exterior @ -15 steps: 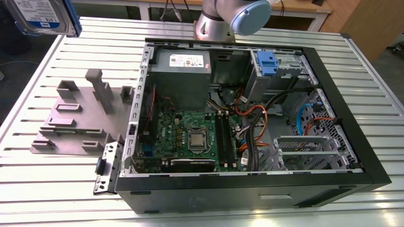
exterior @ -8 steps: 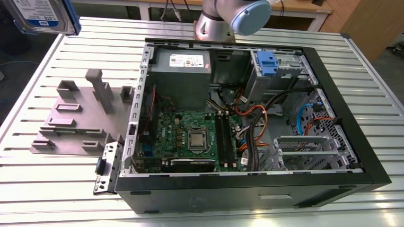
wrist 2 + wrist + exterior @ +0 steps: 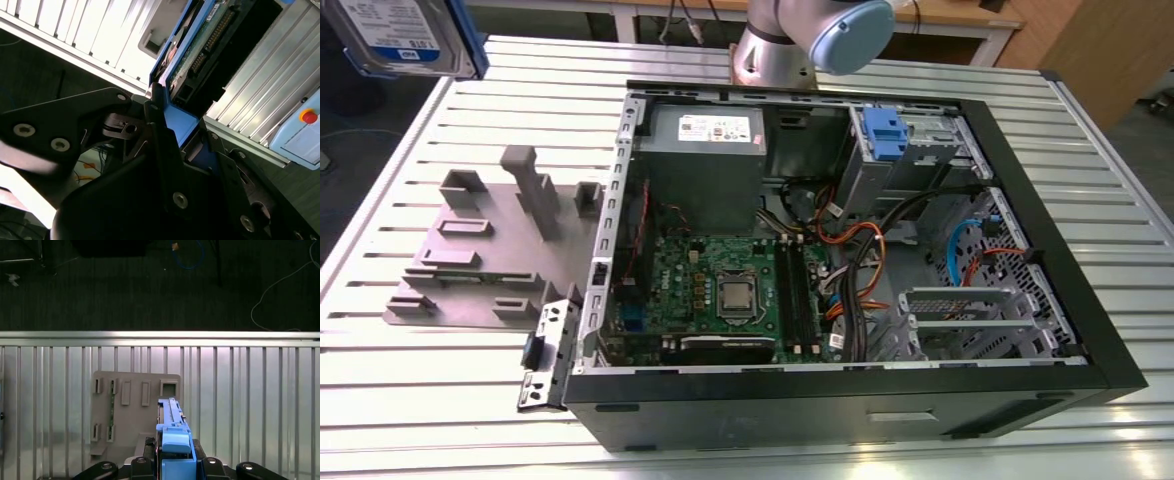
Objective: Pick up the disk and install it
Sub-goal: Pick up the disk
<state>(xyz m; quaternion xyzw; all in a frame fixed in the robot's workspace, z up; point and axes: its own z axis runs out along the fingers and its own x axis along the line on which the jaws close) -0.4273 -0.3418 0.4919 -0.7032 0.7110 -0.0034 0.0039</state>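
The disk (image 3: 400, 35) is held up off the table (image 3: 427, 400) at the exterior view's far left; in both wrist views the gripper (image 3: 172, 467) has its jaws clamped on the disk's blue rails; below lies the grey fixture (image 3: 130, 410); the open case (image 3: 1067, 290) stands well apart, toward the exterior view's right
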